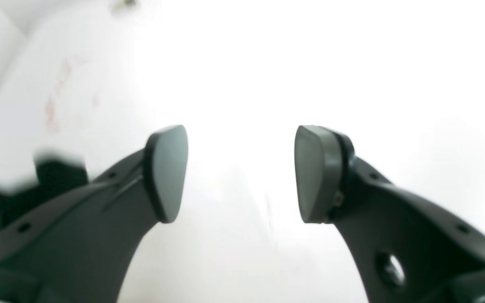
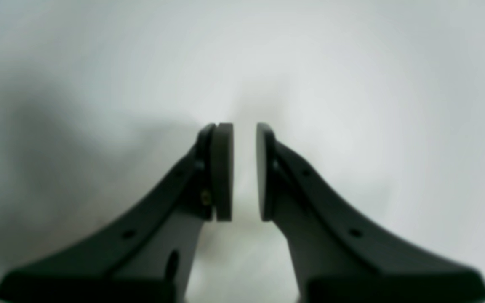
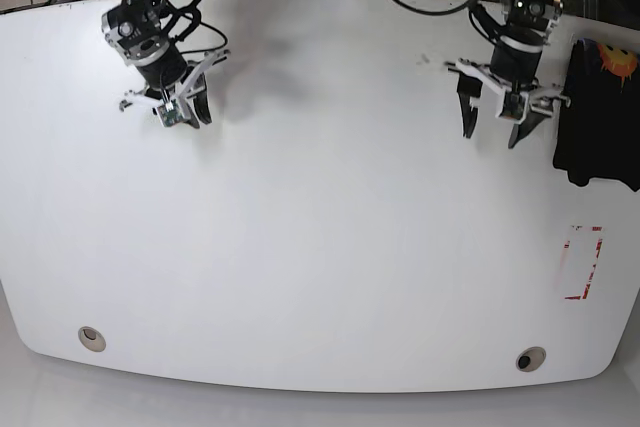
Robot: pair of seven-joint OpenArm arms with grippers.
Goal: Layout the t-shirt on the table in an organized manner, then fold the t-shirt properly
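White, glossy table (image 3: 330, 247), rounded corners at its near edge, with a wide bare expanse across the middle and in front of both arms. Near that edge, two round grommet holes, one at each side; red-and-white tape mark (image 3: 584, 263) towards the base view's right side. Containers: none in view. Left gripper (image 3: 491, 127): fingers spread wide, nothing between them, beside the garment and apart from it. Right gripper (image 3: 193, 115): fingers parted by a narrow gap, holding nothing; raised clear of the tabletop. T-shirt (image 3: 596, 132), black, orange print partly visible: at the table's right side in the base view, apparently folded.
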